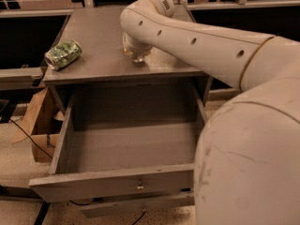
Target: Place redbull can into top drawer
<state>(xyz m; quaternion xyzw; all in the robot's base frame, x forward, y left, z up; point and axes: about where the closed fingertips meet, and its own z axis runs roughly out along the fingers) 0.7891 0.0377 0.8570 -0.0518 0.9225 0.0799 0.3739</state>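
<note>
The top drawer (112, 184) is pulled wide open at the front of the grey cabinet. Its box is empty, and a small metal knob (139, 186) sits on its front panel. My gripper (135, 51) points down onto the cabinet top (101, 29), near the top's front edge and right of its middle, behind the open drawer. My white arm reaches to it from the right and covers much of the view. The redbull can is hidden; no blue-and-silver can shows anywhere.
A fat green patterned can (63, 55) lies on its side at the left edge of the cabinet top. A lower drawer front (136, 204) shows beneath the open drawer. Cardboard (35, 125) and a cable lie on the floor at left.
</note>
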